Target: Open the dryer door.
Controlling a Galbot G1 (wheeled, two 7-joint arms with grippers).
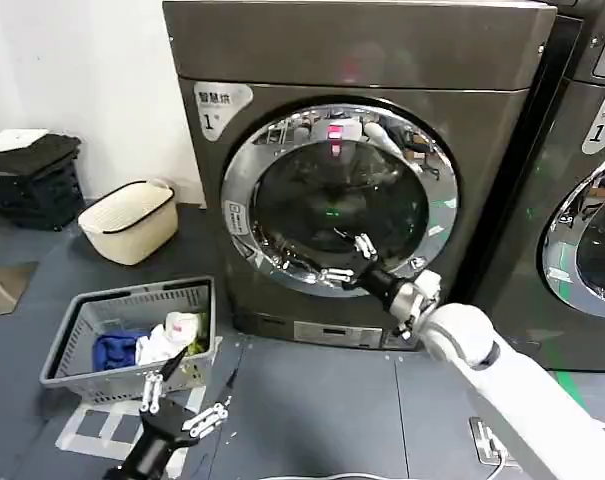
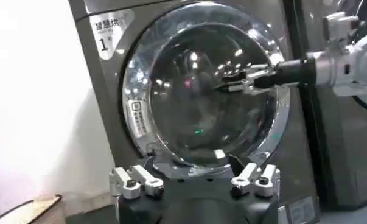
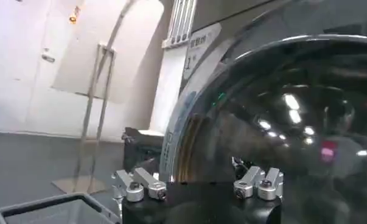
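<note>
— Where is the dryer door (image 1: 339, 196) relative to the right gripper (image 1: 350, 259)?

— The door sits shut, flush in the front of the grey metal dryer (image 1: 354, 60), facing straight out toward the robot. The right gripper is at its lower part, just in front of the dark glass, with its jaws spread and nothing between them. From the left wrist, the same right gripper (image 2: 235, 82) reaches in from the side across the glass.

— And the door's shape?

— Round, so no long axis to speak of; it stands upright. A wide, shiny chrome rim rings a dark, glossy, bulging glass centre that mirrors the room lights.

— The left gripper (image 1: 181, 405)?

— Low down over the floor, well apart from the door, beside a grey plastic basket (image 1: 82, 332) of laundry. Its jaws are spread too, holding nothing.

— Anything else?

— A cream woven basket (image 1: 129, 222) by the wall, and a second machine (image 1: 592, 200) at the right edge.
</note>
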